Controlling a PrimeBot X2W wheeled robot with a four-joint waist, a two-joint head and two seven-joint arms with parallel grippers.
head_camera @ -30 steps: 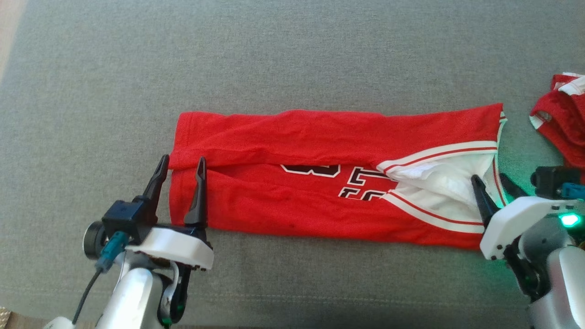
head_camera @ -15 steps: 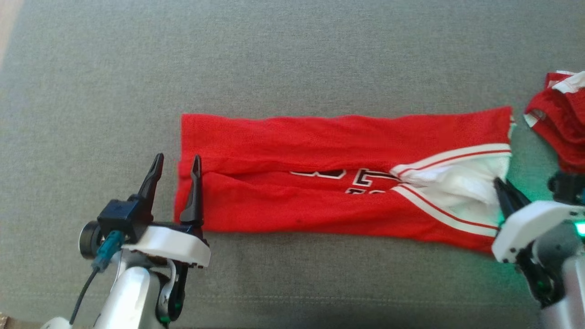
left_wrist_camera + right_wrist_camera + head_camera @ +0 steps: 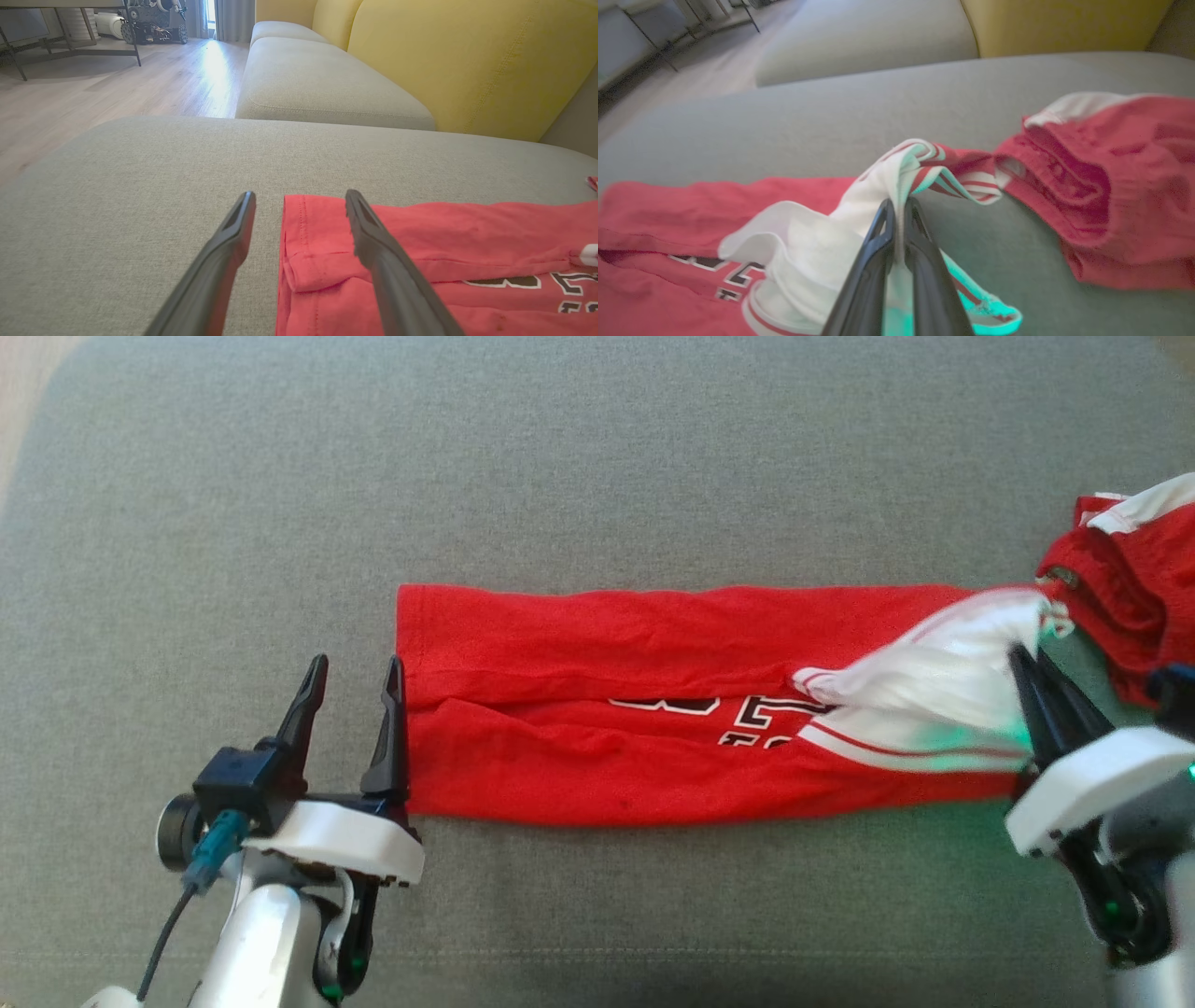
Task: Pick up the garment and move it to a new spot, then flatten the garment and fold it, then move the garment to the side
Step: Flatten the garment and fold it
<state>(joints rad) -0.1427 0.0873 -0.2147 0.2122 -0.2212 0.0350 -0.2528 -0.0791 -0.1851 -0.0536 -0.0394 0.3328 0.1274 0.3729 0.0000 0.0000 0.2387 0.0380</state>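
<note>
Closed now where a second ago they stood apart, the right fingers [image 3: 873, 261] pinch the white-trimmed end of the red jersey [image 3: 653, 653] and hold it bunched and raised off the grey cushion [image 3: 560, 457]. That lifted end reaches close to a second red garment [image 3: 1130, 579] heaped at the cushion's right. The left fingers [image 3: 387, 728] are spread wide and empty at the jersey's opposite hem, one over the cloth edge, the other over bare cushion. The jersey lies folded in a long strip across the cushion's middle. Behind stand yellow backrests [image 3: 467, 60].
</note>
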